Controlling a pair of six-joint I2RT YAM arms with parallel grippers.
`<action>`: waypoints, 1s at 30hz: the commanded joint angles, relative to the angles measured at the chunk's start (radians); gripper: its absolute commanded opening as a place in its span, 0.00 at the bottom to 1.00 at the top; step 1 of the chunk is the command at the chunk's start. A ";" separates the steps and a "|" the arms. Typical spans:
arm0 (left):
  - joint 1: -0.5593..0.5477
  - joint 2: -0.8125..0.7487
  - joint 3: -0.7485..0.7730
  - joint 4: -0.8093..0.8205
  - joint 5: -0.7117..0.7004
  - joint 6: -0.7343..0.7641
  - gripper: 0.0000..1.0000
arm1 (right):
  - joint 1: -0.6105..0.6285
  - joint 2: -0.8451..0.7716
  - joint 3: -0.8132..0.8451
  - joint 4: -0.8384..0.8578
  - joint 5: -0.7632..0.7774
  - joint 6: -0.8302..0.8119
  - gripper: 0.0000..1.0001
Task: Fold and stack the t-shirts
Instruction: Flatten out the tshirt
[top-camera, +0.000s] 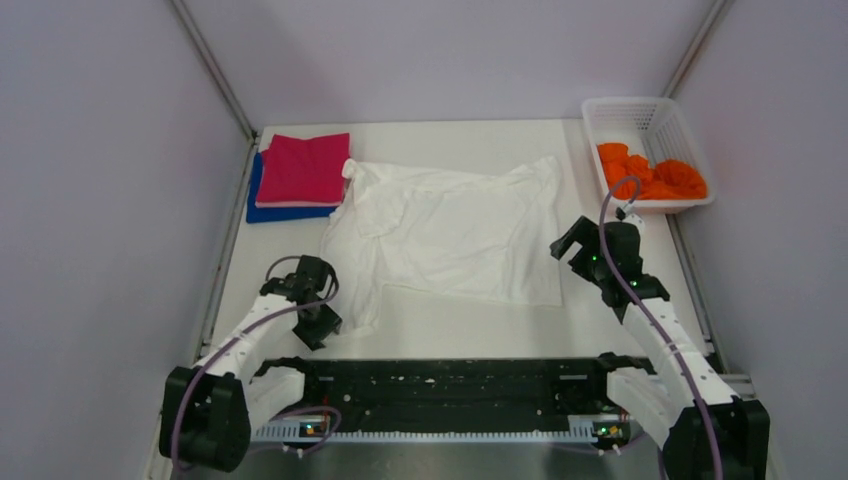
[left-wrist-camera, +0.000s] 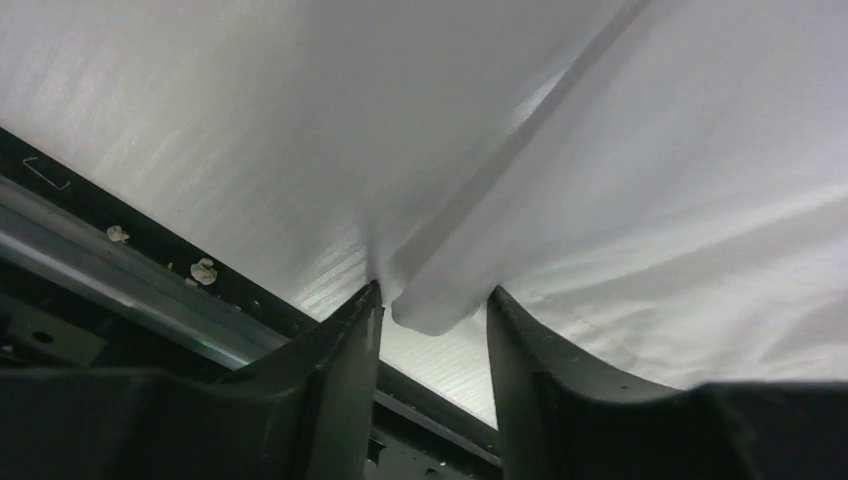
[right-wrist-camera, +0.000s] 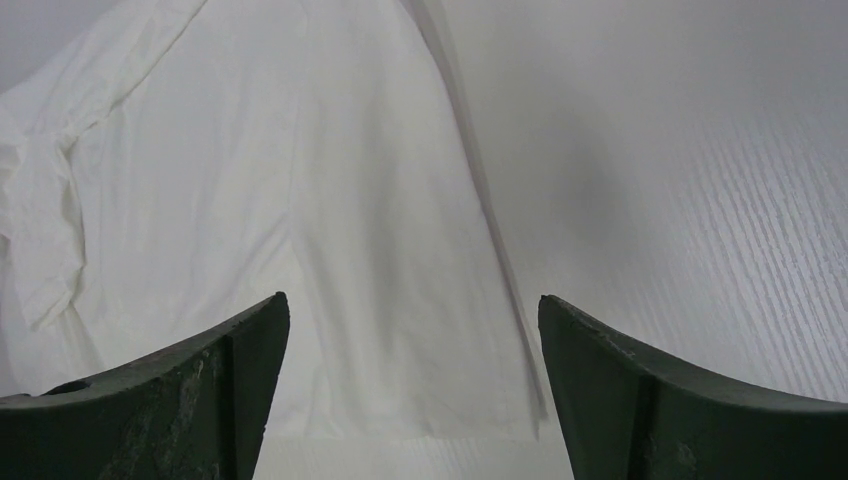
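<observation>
The white t-shirt (top-camera: 450, 230) lies spread across the middle of the table (top-camera: 470, 325), rumpled along its left side and flatter toward its right edge. At its near-left corner the left gripper (top-camera: 322, 325) sits low. In the left wrist view the cloth corner lies between the two fingers (left-wrist-camera: 340, 370), which stand partly closed around it, though I cannot tell whether they actually pinch it. Off the shirt's right edge the right gripper (top-camera: 568, 240) hangs with its jaws spread wide. Its own camera shows that straight edge running between the fingers (right-wrist-camera: 650, 390), with bare table to the right of it. At the shirt's far-left corner a folded magenta t-shirt (top-camera: 303, 168) rests on a folded blue t-shirt (top-camera: 262, 208), and the white sleeve just meets the magenta edge. Beyond the shirt's far-right corner, an orange t-shirt (top-camera: 655, 175) is bunched in a white lattice basket (top-camera: 640, 108). A strip of bare table separates the shirt's near edge from the black rail (top-camera: 450, 385).
</observation>
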 joint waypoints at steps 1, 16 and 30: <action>-0.002 0.052 0.002 0.086 0.036 -0.029 0.32 | -0.004 0.009 0.015 -0.026 -0.001 -0.007 0.91; -0.003 -0.172 0.058 0.190 0.034 0.121 0.00 | 0.261 0.189 0.034 -0.230 0.217 0.091 0.67; -0.003 -0.272 0.147 0.211 0.028 0.187 0.00 | 0.264 0.320 -0.049 -0.097 0.183 0.144 0.46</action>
